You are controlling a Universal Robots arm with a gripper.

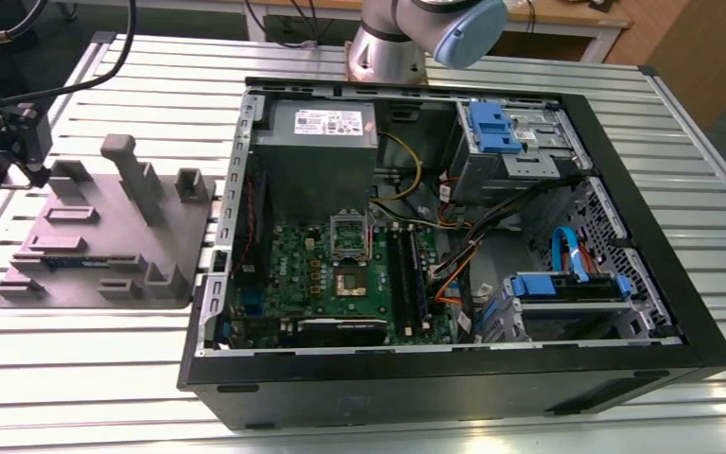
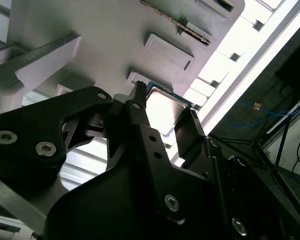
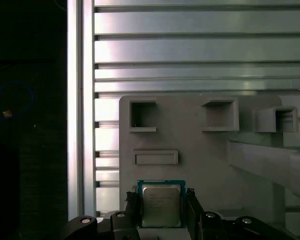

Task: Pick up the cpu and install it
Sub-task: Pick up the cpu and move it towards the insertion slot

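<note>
- I am seeing the pincer (image 3: 161, 196) gripping the cpu (image 3: 161, 206) in the first wrist view. Its two black fingers (image 3: 131, 212) are pressing in on opposite edges of the chip, spread only as wide as the chip itself.
- The cpu is lying flat between them, showing its shiny silver-grey top and a thin green rim. It is sitting over the grey fixture block (image 3: 205, 165), close to the block's edge beside the slatted metal counter (image 3: 190, 50).
- The chip is not resting on the block but hanging above it.
- In the second wrist view, a narrow circuit strip (image 2: 180, 27) is lying in a slot farther along the same block.
- In the exterior view, the pincer is hovering at the far corner of the fixture block, on the exterior view's left. It is well apart from the open computer case (image 1: 464, 378) on the right.
- Inside the case, the motherboard (image 1: 325, 284) is facing up with its socket (image 1: 351, 274) near the middle. A grey power supply box (image 1: 319, 161) is sitting nearest the arm's base (image 1: 388, 52).
</note>
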